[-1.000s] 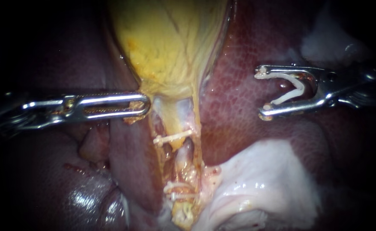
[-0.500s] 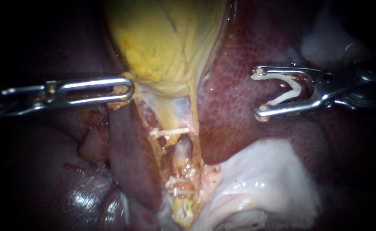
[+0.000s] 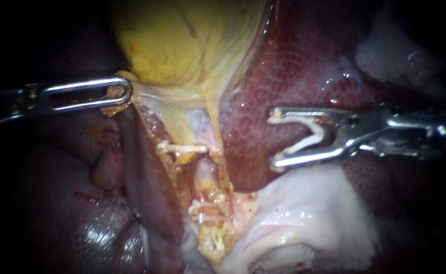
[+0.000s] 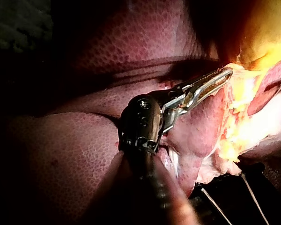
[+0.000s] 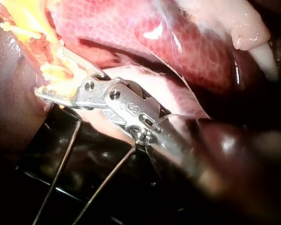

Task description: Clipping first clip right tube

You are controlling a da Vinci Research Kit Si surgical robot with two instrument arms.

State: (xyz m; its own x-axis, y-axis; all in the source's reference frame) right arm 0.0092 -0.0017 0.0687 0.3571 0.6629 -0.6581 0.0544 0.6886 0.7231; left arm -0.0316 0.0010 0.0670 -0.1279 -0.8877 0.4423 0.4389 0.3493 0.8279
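My left instrument (image 3: 121, 94) is clamped on the gallbladder (image 3: 172, 45) at its lower edge; my right instrument (image 3: 274, 141) grips an open white clip (image 3: 300, 146) between wide jaws, over the liver (image 3: 284, 66), near the tubes (image 3: 206, 172) but not touching them.

Two instruments: left instrument (image 3: 125, 94), right instrument (image 3: 273, 140). One gallbladder (image 3: 177, 40), one liver (image 3: 294, 66). Clips: one loaded clip (image 3: 304, 145), one upper clip (image 3: 182, 148), possibly two lower clips (image 3: 208, 214).

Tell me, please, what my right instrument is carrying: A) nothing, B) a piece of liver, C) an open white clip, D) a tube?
C: an open white clip sits between the spread jaws of the right instrument, with the liver behind it.
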